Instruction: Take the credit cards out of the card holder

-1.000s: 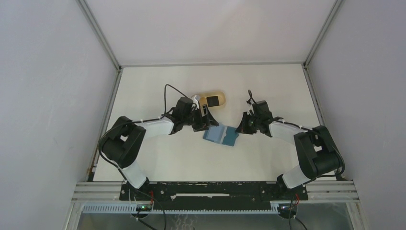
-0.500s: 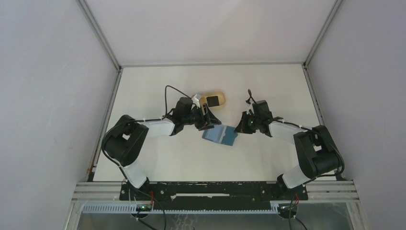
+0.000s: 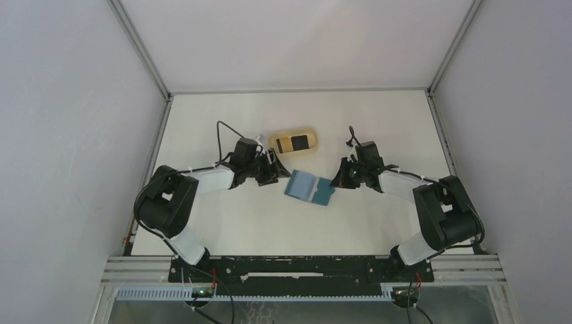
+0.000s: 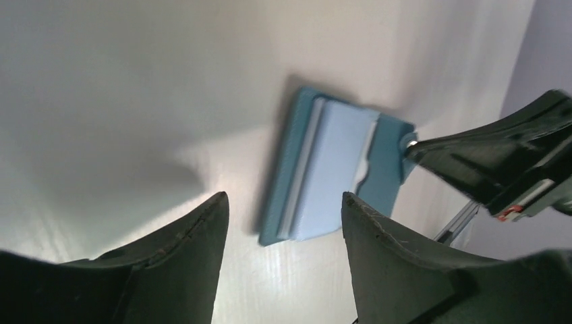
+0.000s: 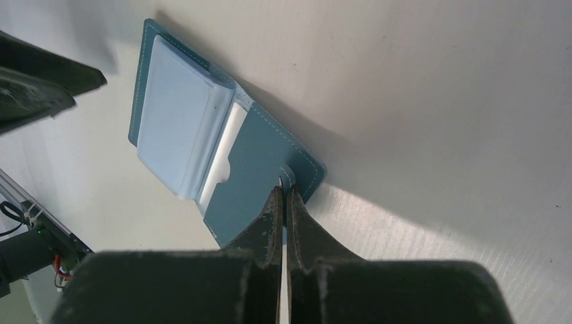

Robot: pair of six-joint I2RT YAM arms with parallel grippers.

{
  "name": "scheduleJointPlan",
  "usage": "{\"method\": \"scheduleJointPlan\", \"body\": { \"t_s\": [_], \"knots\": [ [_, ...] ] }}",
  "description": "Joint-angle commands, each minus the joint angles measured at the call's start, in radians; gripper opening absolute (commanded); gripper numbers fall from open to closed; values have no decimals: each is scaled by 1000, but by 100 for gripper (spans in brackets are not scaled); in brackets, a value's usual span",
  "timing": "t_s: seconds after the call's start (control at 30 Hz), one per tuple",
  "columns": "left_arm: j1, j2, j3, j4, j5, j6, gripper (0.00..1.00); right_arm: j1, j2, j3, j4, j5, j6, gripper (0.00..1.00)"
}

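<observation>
Top external view, L to R: left gripper (image 3: 272,174) has its jaws wide apart w/ nothing in them, lined up on the card holder (image 3: 310,189) just ahead, prob. to pull a card. Beyond those jaws a tan tray (image 3: 311,140) holds a black card (image 3: 297,143). The holder lies unfolded, white card edge (image 5: 221,154) showing in its pocket. Its tab is pinched tight in the right gripper (image 3: 342,178), prob. to anchor it.

On the white table (image 3: 270,223), the teal-blue soft folding card holder (image 3: 309,188) lies open. The tan rounded tray (image 3: 313,142) sits apart at its 11 o'clock, with a black flat card (image 3: 299,142) in it. The left gripper (image 3: 274,174) is near at 9 o'clock, and the right gripper (image 3: 337,181) touches its 3 o'clock edge.
</observation>
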Motion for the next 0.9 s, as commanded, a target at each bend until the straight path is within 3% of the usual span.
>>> {"method": "scheduleJointPlan", "body": {
  "t_s": [0.0, 0.17, 0.6, 0.87],
  "knots": [
    [-7, 6, -64, 3, -13, 34, 67, -11, 15, 34, 19, 12, -10, 0],
    [-8, 27, -77, 14, -31, 50, 67, -36, 60, 32, 40, -25, 11, 0],
    [-76, 139, -39, 84, 86, 24, 68, -56, 100, 34, 46, -54, 36, 0],
    [-77, 128, -73, 242, 170, -55, 68, -56, 109, 33, 81, -62, 40, 0]
  ]
}}
